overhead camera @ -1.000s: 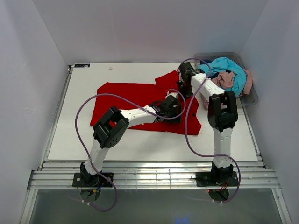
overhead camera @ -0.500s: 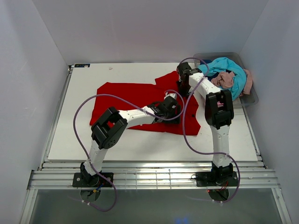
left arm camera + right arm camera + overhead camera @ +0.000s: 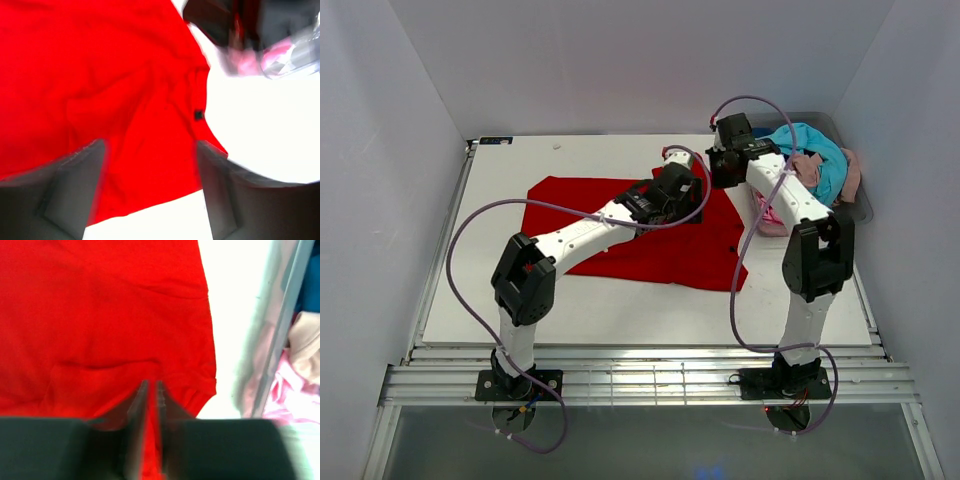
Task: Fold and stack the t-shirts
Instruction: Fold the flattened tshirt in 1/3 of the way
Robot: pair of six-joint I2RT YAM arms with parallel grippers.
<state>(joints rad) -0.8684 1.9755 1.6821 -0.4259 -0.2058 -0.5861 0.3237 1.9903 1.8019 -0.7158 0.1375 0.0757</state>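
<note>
While the red t-shirt [image 3: 670,255] stretches left to right, its right end lies under both: left gripper [image 3: 150,150] wide open, empty; right gripper [image 3: 151,390] nearly closed, hold unclear.

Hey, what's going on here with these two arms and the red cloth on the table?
Two robot arms are working on a red t-shirt lying on the white table. Both reach toward its far right part, beside the clear bin that holds more tees. The left hand hovers over the cloth, wide open and holding nothing. The right hand has its fingers nearly together over the shirt; whether it pinches cloth is unclear. The shirt looks folded in half lengthwise.
</note>
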